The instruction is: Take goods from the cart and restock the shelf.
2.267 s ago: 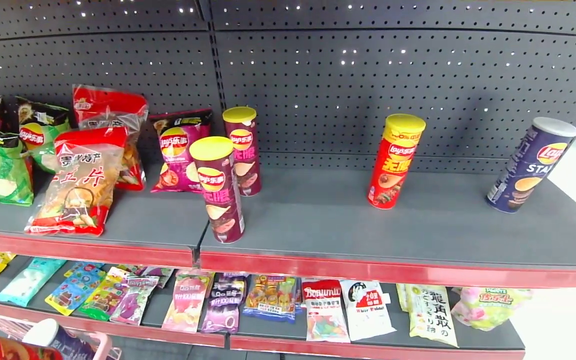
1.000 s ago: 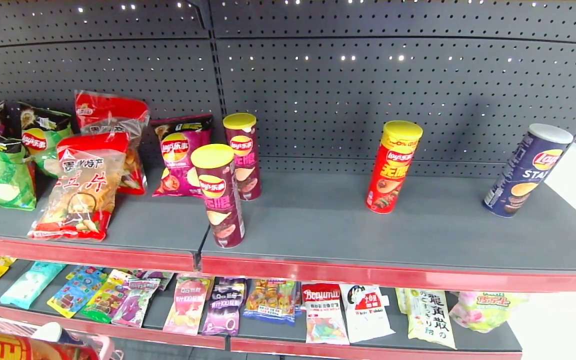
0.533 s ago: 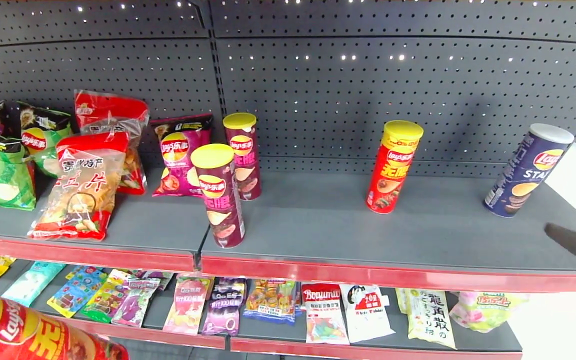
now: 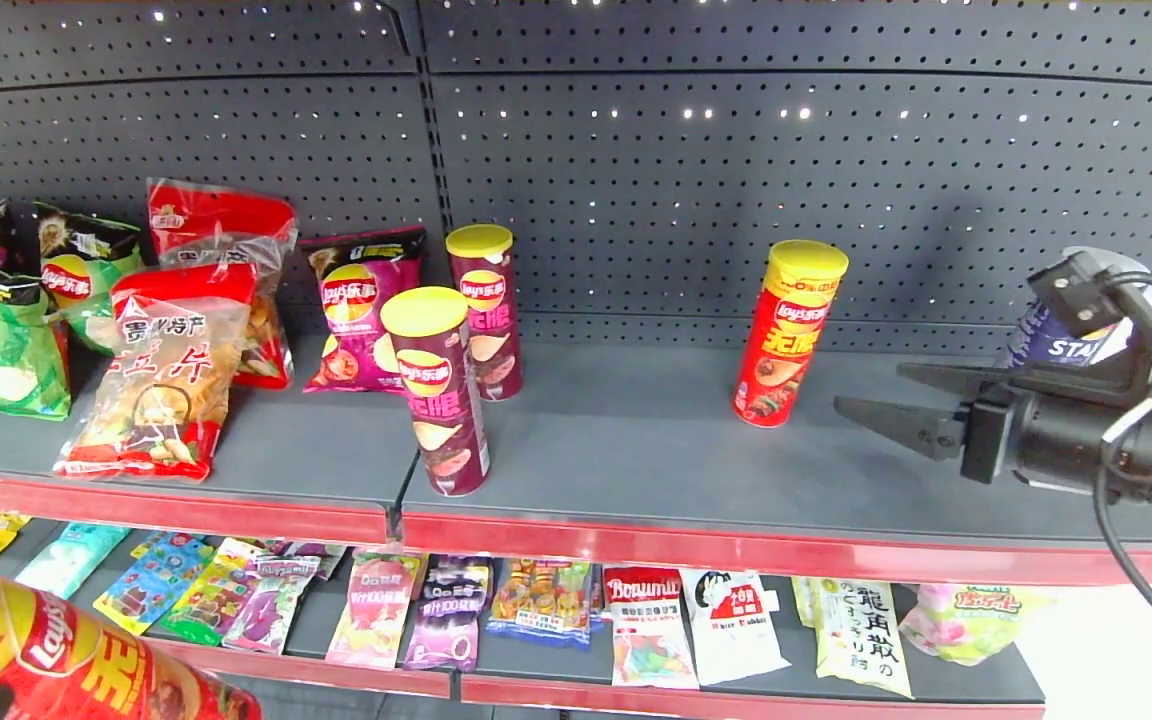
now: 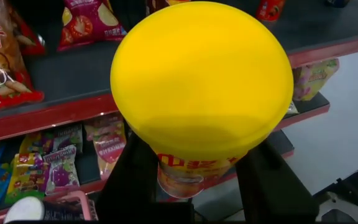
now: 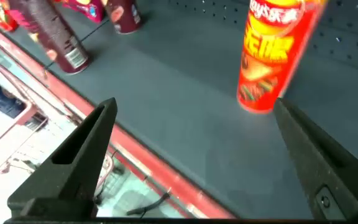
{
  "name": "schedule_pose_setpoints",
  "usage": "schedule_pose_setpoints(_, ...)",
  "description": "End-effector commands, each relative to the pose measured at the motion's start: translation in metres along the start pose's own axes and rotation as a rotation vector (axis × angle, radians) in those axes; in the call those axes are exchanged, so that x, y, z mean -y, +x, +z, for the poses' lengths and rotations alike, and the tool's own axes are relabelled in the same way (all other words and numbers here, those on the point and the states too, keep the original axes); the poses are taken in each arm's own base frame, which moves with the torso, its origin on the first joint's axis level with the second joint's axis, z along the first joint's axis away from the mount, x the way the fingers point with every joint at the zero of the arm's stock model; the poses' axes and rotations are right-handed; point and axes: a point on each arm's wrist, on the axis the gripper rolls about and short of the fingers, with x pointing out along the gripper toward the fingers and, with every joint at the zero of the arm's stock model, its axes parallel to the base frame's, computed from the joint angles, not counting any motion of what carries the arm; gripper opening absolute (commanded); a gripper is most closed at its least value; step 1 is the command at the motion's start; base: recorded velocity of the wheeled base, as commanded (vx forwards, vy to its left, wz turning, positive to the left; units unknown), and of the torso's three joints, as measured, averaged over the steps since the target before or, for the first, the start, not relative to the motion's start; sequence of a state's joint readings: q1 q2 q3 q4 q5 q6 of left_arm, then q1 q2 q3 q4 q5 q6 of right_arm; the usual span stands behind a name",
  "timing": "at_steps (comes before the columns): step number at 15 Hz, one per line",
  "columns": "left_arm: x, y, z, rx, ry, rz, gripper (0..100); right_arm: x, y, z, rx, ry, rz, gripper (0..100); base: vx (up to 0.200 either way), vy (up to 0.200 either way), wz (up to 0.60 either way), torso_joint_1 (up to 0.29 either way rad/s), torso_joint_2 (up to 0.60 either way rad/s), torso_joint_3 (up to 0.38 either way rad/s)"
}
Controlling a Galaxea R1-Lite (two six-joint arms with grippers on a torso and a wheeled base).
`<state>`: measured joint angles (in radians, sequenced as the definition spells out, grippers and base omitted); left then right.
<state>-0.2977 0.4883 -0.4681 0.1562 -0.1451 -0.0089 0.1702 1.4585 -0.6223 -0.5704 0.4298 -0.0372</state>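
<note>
clamped by its sides in the left gripper (image 5: pixel 197 186) at seven o'clock of the head view: red can (image 4: pixel 66 660), not yet on the shelf (image 4: pixel 636 450). at three o'clock, right gripper (image 4: pixel 871 390) spread wide and empty above the shelf, probably moving in to grasp the other red can, standing there.

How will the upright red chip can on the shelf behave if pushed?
Tall and narrow, the red cylindrical chip can with yellow lid would probably tip if pushed high. Once down, its round body would likely roll on the grey shelf.

A red chip can (image 4: pixel 66 660) with yellow lid tilts low before the grey, red-edged shelf (image 4: pixel 636 450).
</note>
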Motion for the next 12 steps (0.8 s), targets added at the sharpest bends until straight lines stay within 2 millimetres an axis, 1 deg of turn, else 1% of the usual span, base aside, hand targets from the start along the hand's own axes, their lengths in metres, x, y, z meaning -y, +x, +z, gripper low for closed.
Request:
schedule_pose_setpoints(1,0.000,0.002,0.001,-0.006,0.000,-0.001,0,0.016,0.037,-0.017,-0.039,0.010,0.007,100,0.000,0.000,0.00,0.000,0.00,0.000)
schedule_pose_setpoints(3,0.000,0.001,0.003,-0.002,0.001,-0.001,0,0.029,0.051,-0.020,0.000,-0.005,0.047,100,0.000,0.000,0.00,0.000,0.00,0.000)
schedule_pose_setpoints(4,0.000,0.002,0.004,-0.002,0.001,-0.001,0,0.036,0.055,-0.019,0.007,-0.020,0.056,100,0.000,0.000,0.00,0.000,0.00,0.000)
schedule_pose_setpoints(5,0.000,0.002,0.004,0.000,0.001,-0.001,0,0.037,0.056,-0.019,0.007,-0.024,0.058,100,0.000,0.000,0.00,0.000,0.00,0.000)
schedule_pose_setpoints(6,0.000,0.001,0.005,0.005,0.002,-0.001,0,0.044,0.059,-0.017,0.015,-0.036,0.072,100,0.000,0.000,0.00,0.000,0.00,0.000)
schedule_pose_setpoints(8,0.000,0.001,0.005,0.003,0.002,0.001,0,0.049,0.063,-0.016,0.020,-0.037,0.076,100,0.000,0.000,0.00,0.000,0.00,0.000)
schedule_pose_setpoints(9,0.000,0.002,0.004,0.000,0.004,-0.001,0,0.063,0.070,-0.010,0.039,-0.068,0.054,100,0.000,0.000,0.00,0.000,0.00,0.000)
schedule_pose_setpoints(11,0.000,0.003,0.005,-0.005,0.005,-0.004,0,0.077,0.076,-0.007,0.053,-0.085,0.059,100,0.000,0.000,0.00,0.000,0.00,0.000)
schedule_pose_setpoints(12,0.000,0.003,0.005,-0.005,0.005,-0.005,0,0.081,0.077,-0.007,0.056,-0.087,0.064,100,0.000,0.000,0.00,0.000,0.00,0.000)
